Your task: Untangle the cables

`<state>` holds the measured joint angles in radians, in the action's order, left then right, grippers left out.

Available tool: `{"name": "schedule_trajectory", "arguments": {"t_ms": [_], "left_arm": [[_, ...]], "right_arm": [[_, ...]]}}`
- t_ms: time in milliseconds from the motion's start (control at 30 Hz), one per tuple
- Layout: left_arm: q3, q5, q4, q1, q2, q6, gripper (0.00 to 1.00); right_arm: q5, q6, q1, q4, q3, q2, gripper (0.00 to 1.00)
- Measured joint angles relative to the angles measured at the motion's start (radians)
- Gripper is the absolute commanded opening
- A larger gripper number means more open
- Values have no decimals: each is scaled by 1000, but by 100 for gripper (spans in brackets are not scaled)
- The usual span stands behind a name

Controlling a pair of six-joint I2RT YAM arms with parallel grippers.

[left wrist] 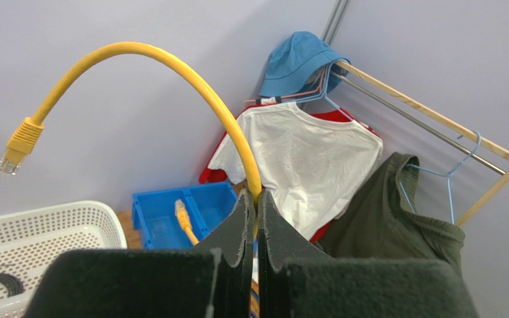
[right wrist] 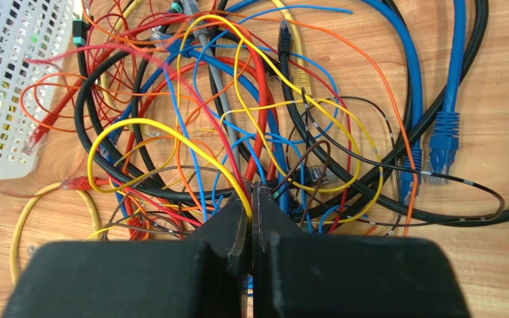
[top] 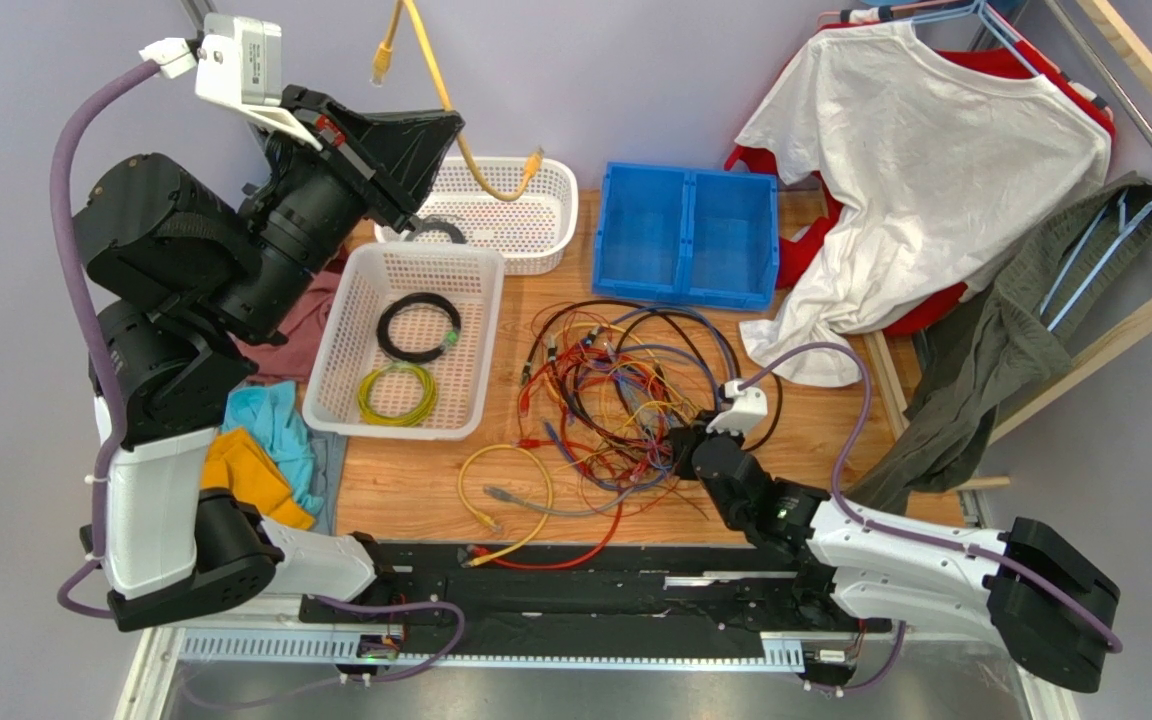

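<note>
Pale lilac walls (top: 657,75) back a wooden table (top: 402,495) and a clothes rack (left wrist: 430,111) (wood and metal).

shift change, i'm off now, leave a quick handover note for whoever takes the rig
Left gripper: shut on the yellow network cable, held high above the back basket, clear of the tangle.
Right gripper: shut on a thin yellow wire at the tangle's near edge.
Done: that one cable is out of the pile.
Left: the rest lies knotted on the table, beside the near basket.
</note>
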<state>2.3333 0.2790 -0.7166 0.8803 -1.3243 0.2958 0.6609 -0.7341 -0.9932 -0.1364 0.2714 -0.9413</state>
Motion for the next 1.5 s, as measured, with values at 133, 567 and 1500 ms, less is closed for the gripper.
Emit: {"name": "schedule_trajectory", "arguments": {"t_ms": [133, 567, 1500], "left_arm": [[-11, -10, 5, 0, -5, -4, 0], [-510, 218, -52, -19, 70, 3, 0], [-840, 84, 24, -470, -17, 107, 0]], "right_arm": [[-6, -13, 0, 16, -3, 17, 32], [-6, 59, -51, 442, 349, 28, 82], [-50, 145, -53, 518, 280, 237, 74]]}}
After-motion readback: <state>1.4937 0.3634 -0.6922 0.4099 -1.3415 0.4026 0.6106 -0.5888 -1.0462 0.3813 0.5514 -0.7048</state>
